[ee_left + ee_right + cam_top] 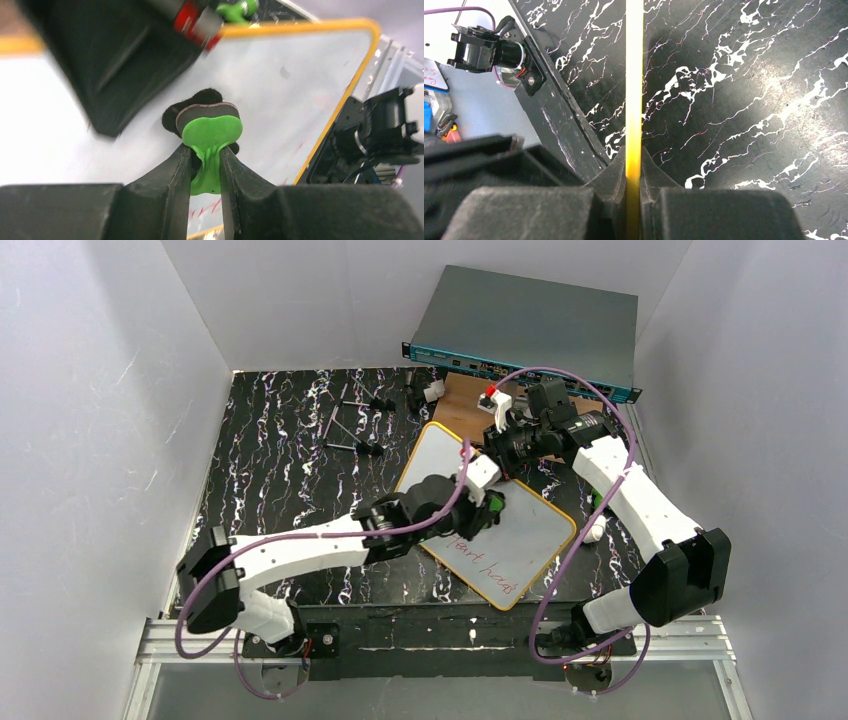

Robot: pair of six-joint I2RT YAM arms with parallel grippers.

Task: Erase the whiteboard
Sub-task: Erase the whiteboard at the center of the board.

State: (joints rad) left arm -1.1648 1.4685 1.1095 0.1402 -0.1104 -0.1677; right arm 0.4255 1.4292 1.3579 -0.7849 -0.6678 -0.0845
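Black white-veined tabletop [290, 460], white walls [100, 390] on three sides. Whiteboard [533, 523] is held up over mid-table, turned diagonally; red writing [487, 558] at its near corner. Wooden board [462, 400] just behind whiteboard, grey box [530, 325] beyond that.

Left arm stretched low over whiteboard. Left gripper [206, 155] nearly closed, pinching stem of green eraser [210, 132]; eraser's dark pad on white surface.

Right arm bent, reaching to whiteboard's far edge. Right gripper [634, 170] pinches yellow frame [634, 75].

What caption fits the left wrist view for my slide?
Left jaws shut on a green-handled, dark-padded eraser against the white, orange-framed rectangular whiteboard.
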